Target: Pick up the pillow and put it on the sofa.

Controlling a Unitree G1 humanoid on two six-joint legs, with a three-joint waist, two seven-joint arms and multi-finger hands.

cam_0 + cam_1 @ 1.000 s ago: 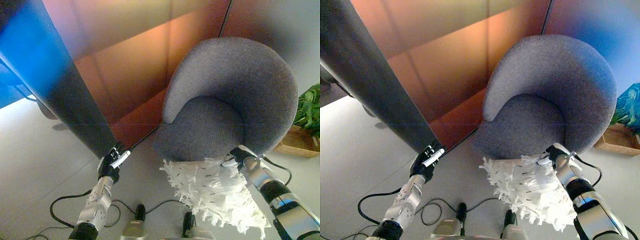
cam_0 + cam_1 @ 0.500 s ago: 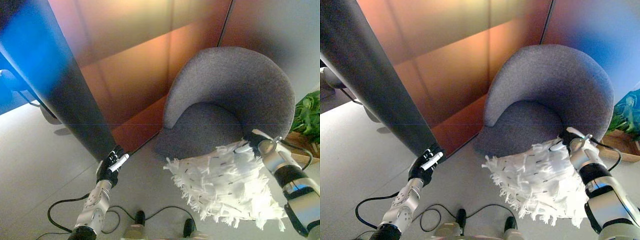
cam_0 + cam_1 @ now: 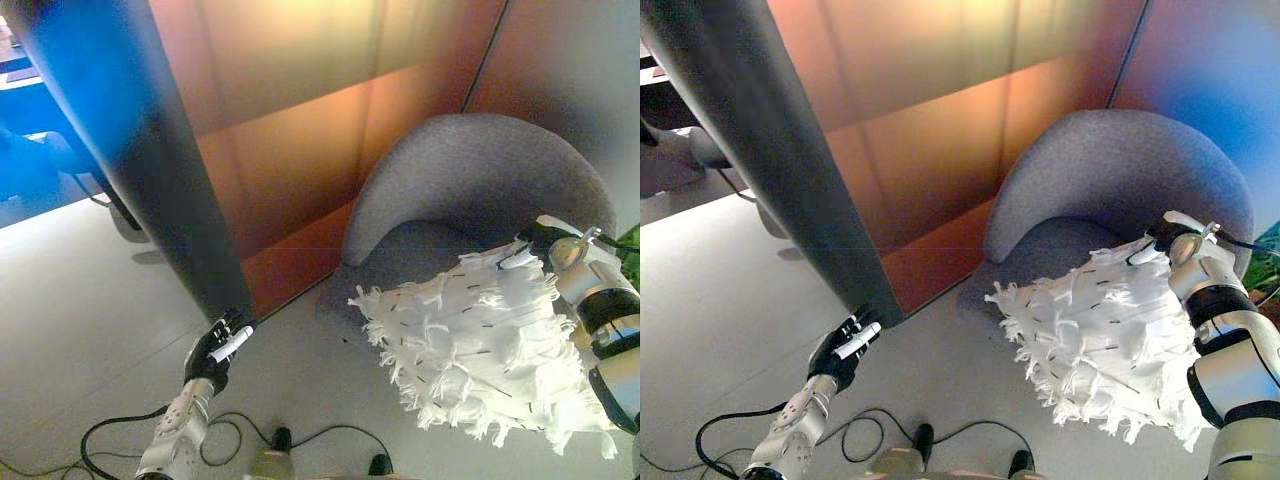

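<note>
White pillow [image 3: 480, 345] overhangs sofa [image 3: 470, 190] front edge.

Shaggy fringed pillow [image 3: 480, 350], felt-like sofa [image 3: 470, 180]

Pillow [image 3: 480, 350] before the sofa [image 3: 470, 190], pillar [image 3: 150, 170] left.

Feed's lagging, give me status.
Right robot hand grips white pillow, held over grey sofa seat edge. Left robot hand low, empty, fingers relaxed. Nothing in the way.
</note>
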